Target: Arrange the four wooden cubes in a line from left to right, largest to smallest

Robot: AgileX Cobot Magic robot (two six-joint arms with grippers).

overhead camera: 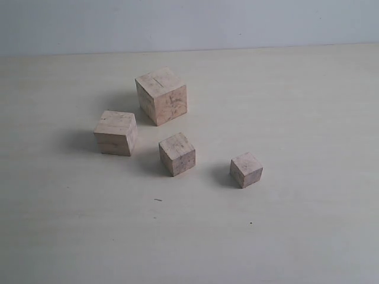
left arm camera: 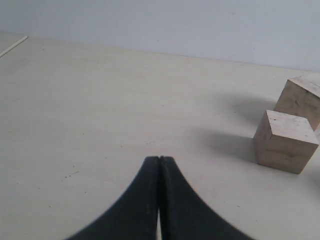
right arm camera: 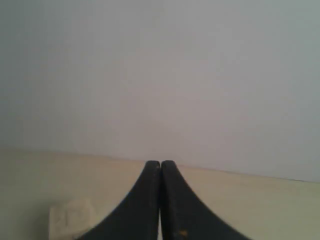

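Four pale wooden cubes stand on the light table in the exterior view. The largest cube (overhead camera: 161, 95) is furthest back. The second largest cube (overhead camera: 116, 132) is left of it and nearer. The third cube (overhead camera: 177, 154) is in the middle, and the smallest cube (overhead camera: 246, 169) is at the right. No arm shows in the exterior view. My left gripper (left arm camera: 159, 159) is shut and empty, with two of the cubes ahead: one (left arm camera: 284, 140) nearer, one (left arm camera: 304, 96) behind it. My right gripper (right arm camera: 160, 163) is shut and empty, with a blurred cube (right arm camera: 71, 218) beside it.
The pale table (overhead camera: 296, 236) runs back to a grey-white wall (overhead camera: 189, 23). A thin white stick (left arm camera: 13, 46) lies at the table's far corner in the left wrist view. A small dark speck (overhead camera: 158, 200) marks the tabletop in front of the cubes.
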